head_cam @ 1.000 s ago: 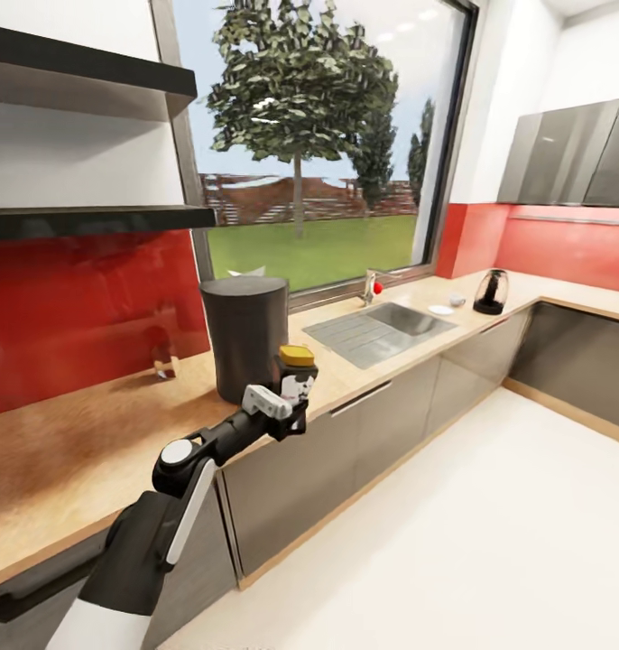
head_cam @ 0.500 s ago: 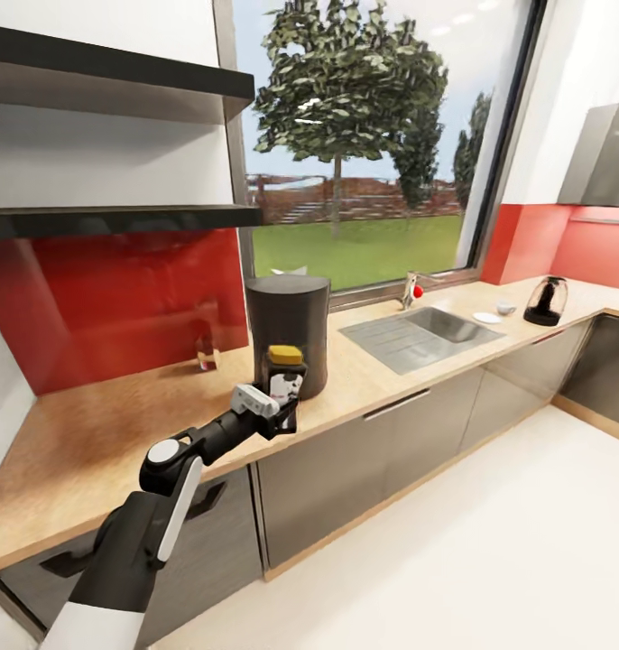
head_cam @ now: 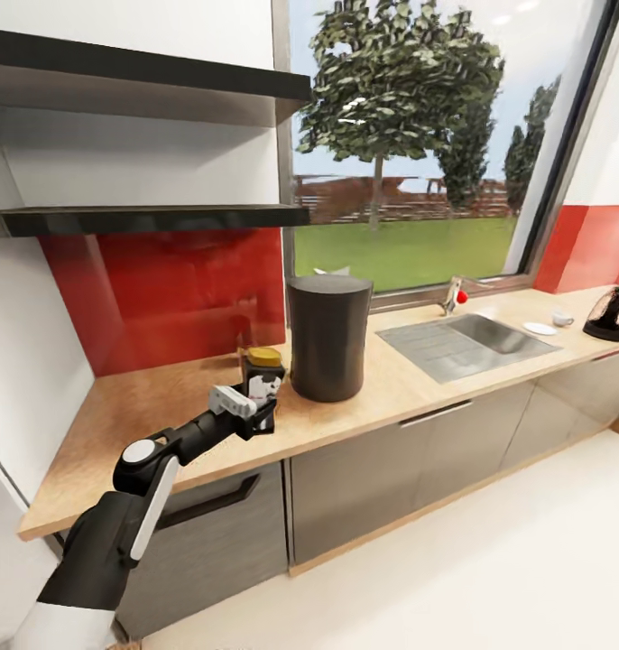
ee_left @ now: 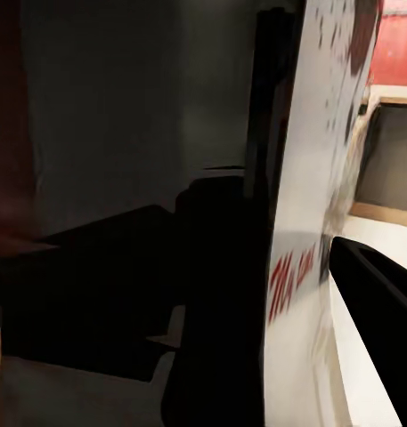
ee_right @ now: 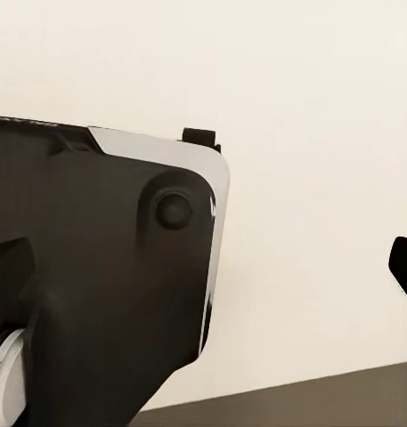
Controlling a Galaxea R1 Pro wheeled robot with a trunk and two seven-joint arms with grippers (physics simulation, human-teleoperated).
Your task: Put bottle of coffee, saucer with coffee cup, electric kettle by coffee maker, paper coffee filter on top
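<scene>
You are on the coffee step. Your left end effector (head_cam: 260,403) grips the bottle of coffee (head_cam: 263,377), held over the tabletop (head_cam: 156,411) just beside the coffee maker (head_cam: 328,338). Next, lower it gently, then let go. I cannot tell if your right end effector (ee_right: 203,294) is open.

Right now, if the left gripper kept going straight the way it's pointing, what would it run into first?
Probably the coffee maker. The left gripper holds the bottle of coffee and points across the countertop toward that dark cylinder, so the bottle would likely touch first. Depth is hard to judge here.
</scene>
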